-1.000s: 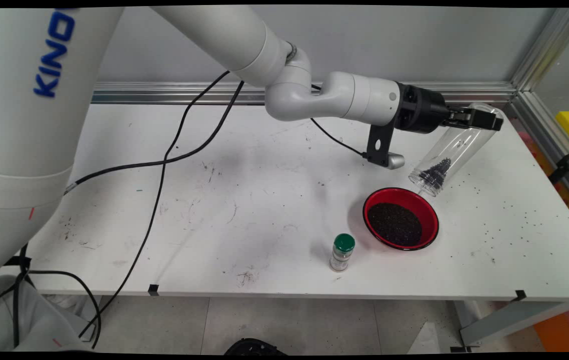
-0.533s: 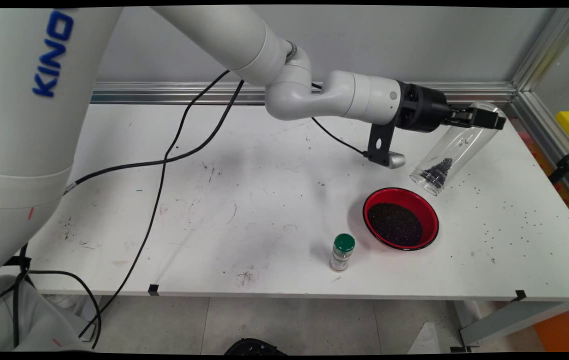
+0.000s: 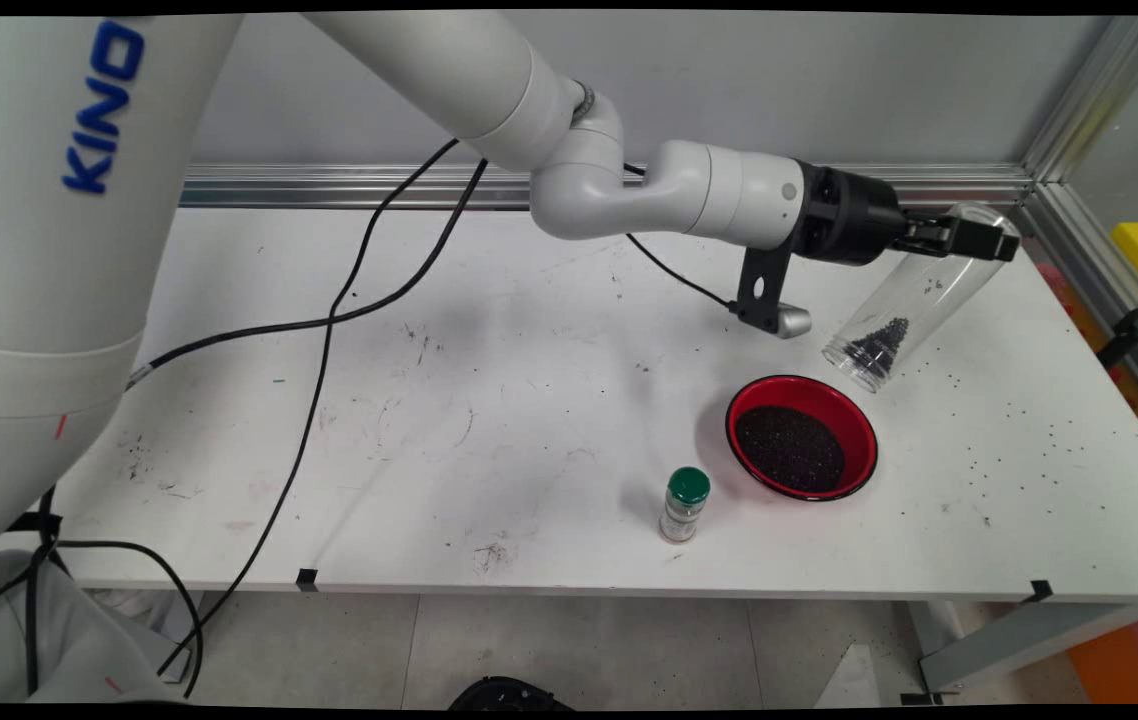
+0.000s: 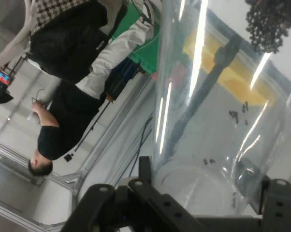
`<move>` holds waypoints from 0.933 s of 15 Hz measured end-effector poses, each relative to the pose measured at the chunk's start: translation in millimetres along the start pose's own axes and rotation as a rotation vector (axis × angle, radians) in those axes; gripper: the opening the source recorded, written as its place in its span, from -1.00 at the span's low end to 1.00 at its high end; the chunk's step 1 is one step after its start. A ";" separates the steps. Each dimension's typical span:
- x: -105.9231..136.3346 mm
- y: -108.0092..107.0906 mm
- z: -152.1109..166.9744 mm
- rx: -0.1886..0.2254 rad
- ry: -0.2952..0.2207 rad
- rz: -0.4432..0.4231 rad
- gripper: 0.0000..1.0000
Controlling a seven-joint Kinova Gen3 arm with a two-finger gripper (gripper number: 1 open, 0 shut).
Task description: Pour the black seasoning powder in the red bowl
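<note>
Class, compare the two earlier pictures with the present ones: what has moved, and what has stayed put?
The gripper, clamped on the clear tube, has drifted slightly right and up, carrying the tube's mouth away from the red bowl; the dark grains remain near the mouth. The bowl and the green-capped bottle have not moved.

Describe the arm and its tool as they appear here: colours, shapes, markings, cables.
The arm is glossy white, built of thick rounded links, with blue KINOVA lettering partly visible on the big link at left. A black wrist section leads to the black two-finger tool. A black bracket with a silver cylinder hangs below the wrist. Thin black cables trail from it.
</note>
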 end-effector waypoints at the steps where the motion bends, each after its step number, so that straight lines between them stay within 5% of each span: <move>1: 0.0 -0.7 -0.2 0.006 0.002 0.008 -1.00; 14: 12.6 16.3 -11.9 0.046 0.048 0.109 -1.00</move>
